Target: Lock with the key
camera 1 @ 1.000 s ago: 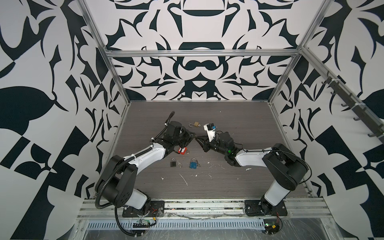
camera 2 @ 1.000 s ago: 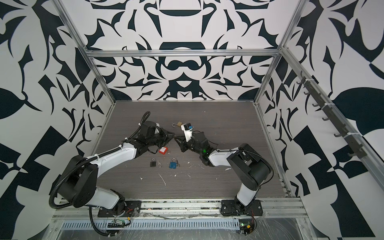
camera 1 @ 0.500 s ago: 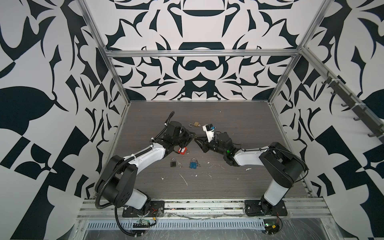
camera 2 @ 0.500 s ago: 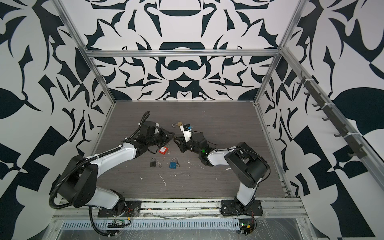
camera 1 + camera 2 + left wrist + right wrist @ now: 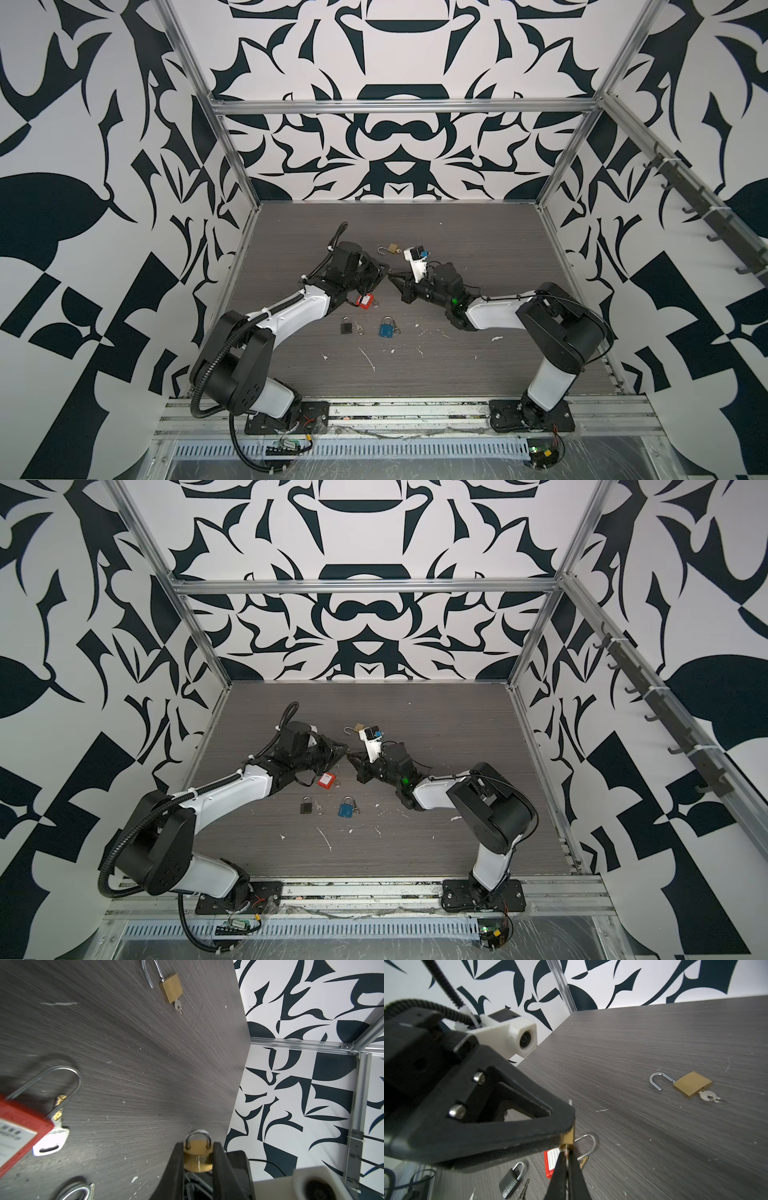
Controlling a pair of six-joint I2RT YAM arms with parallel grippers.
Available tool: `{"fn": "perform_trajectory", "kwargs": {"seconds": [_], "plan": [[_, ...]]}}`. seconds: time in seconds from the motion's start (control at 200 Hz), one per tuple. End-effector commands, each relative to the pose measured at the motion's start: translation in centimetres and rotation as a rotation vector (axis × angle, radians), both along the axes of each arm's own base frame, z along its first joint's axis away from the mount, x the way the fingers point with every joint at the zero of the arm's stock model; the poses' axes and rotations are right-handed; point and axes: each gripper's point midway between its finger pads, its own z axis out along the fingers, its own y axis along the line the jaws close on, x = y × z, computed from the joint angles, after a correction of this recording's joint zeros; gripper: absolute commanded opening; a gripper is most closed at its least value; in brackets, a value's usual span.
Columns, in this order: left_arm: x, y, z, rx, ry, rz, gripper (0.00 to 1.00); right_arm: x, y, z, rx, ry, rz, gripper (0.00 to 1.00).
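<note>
Left wrist view: small brass padlock sits clamped in the left pincer, up off the middle of the surface, and the right pincer is pinched tight on the key in its base. I'd twist straight along the key's axis, no sideways pull.

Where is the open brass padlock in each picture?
In a top view: open brass padlock lies behind the red padlock.
In a top view: same place, behind the red one.
Left wrist: in view, far from the red one.
Right wrist: in view, far from the red one.
Shared landmark: the red padlock.
</note>
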Motion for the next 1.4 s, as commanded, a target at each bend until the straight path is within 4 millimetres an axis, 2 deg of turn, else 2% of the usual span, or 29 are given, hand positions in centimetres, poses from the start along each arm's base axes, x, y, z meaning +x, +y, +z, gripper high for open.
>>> {"fn": "perform_trajectory", "kwargs": {"seconds": [0.0,0.25,0.39,0.485,0.67,0.75,0.84,0.945,1.045,1.235,1.395], "plan": [[0.4,-0.1,1.7,-0.022,-0.036,-0.002,0.00,0.6,0.7,2.6,0.052,-0.061,0.004,0.00],[0.6,0.1,1.8,-0.022,-0.040,0.003,0.00,0.4,0.9,2.5,0.054,-0.056,0.016,0.00],[1.7,1.1,2.4,-0.023,-0.061,0.032,0.00,-0.3,0.6,2.0,0.050,-0.041,0.029,0.00],[3.2,2.8,3.0,0.009,-0.096,0.074,0.00,-1.4,-0.1,1.3,0.041,-0.022,0.040,0.00],[7.3,8.5,5.3,0.070,-0.181,0.232,0.00,-4.8,-2.6,-0.7,0.024,0.038,0.048,0.00],[8.0,9.3,6.1,0.076,-0.191,0.254,0.00,-5.8,-3.9,-1.2,0.010,0.055,0.021,0.00],[8.1,8.9,6.4,0.092,-0.188,0.222,0.00,-6.2,-4.9,-1.0,0.000,0.055,-0.007,0.00],[7.0,7.1,5.5,0.128,-0.163,0.134,0.00,-6.1,-5.9,-0.6,-0.036,0.067,-0.054,0.00],[4.6,4.6,4.0,0.222,-0.130,0.002,0.00,-5.7,-7.1,-0.7,-0.121,0.112,-0.120,0.00],[-1.1,-0.8,1.1,0.441,-0.127,-0.308,0.00,-6.0,-11.2,-1.2,-0.256,0.197,-0.267,0.00],[-4.2,-3.0,-1.4,0.708,-0.198,-0.546,0.00,-6.5,-15.1,-1.5,-0.261,0.237,-0.403,0.00]]}}
